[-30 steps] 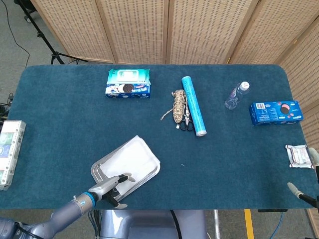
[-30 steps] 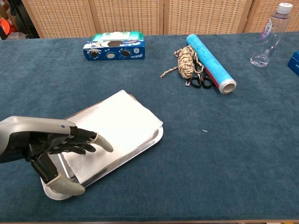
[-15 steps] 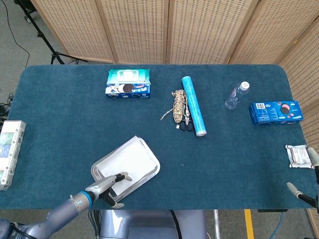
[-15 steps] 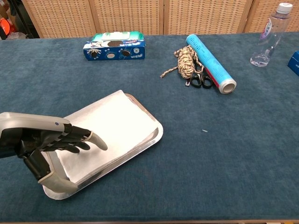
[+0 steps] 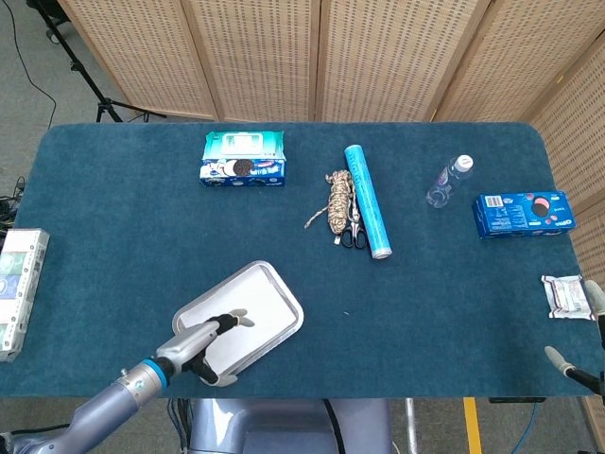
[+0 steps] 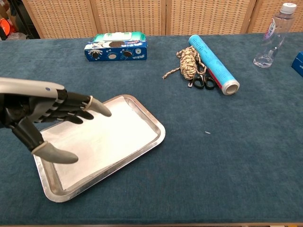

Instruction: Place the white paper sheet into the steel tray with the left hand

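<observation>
The left hand hangs above the near-left part of the steel tray, fingers spread and thumb apart, with nothing held in it; the head view shows it over the tray's front corner, the forearm running off toward the robot. The white paper sheet lies flat inside the tray and fills its floor, with only the raised steel rim showing around it. The fingers do not touch the sheet but float well above it.

Taking the tray as the landmark: on the far side of it, by the table's back edge, sits a blue cookie box with a teal top. Beyond the tray and to its right lie a coil of rope, black-handled scissors touching the rope, and a blue roll just beside them. Further right stands a clear water bottle, then a second blue cookie box. Well to the right of the tray, at the table's edge, rests a small white packet, with parts of the right hand showing beside it; its state cannot be told. Well to the tray's left, a pale carton overhangs the table's edge.
</observation>
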Available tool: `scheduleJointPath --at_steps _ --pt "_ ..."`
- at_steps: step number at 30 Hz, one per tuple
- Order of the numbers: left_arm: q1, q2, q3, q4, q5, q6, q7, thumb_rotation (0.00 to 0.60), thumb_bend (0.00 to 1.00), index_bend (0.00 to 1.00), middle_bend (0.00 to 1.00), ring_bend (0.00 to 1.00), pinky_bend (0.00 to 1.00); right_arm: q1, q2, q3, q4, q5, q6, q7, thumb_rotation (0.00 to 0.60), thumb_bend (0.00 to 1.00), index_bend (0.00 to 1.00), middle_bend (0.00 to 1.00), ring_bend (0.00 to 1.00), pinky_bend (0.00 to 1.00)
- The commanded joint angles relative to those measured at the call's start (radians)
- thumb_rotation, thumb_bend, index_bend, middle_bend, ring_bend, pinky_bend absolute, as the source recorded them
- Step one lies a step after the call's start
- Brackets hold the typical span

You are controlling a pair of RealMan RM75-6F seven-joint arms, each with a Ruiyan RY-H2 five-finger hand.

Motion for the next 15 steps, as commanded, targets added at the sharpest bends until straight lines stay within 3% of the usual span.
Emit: scheduleJointPath --at_steps 1,8,11,15 --pt "0.057 0.056 -0.031 -0.026 0.087 0.035 -0.071 0.6 0.23 0.16 0.0 0.0 0.0 0.0 0.0 0.0 0.0 0.001 -0.001 0.001 0.6 0.0 0.04 0.0 0.0 0.0" --pt "0.158 0.141 -0.041 -0.004 0.25 0.084 -0.187 0.6 0.22 0.16 0.0 0.0 0.0 0.003 0.001 0.0 -0.001 0.002 -0.007 0.002 0.6 0.0 0.04 0.0 0.0 0.0" --pt "0.225 0.158 -0.027 0.039 0.344 0.157 -0.213 0.6 0.22 0.16 0.0 0.0 0.0 0.006 0.003 -0.003 -0.002 0.001 -0.016 -0.001 0.6 0.0 0.04 0.0 0.0 0.0" --pt "0.344 0.112 -0.004 0.155 0.459 0.352 -0.188 0.6 0.22 0.16 0.0 0.0 0.0 0.014 0.004 -0.008 -0.005 -0.001 -0.035 -0.007 0.6 0.0 0.04 0.0 0.0 0.0"
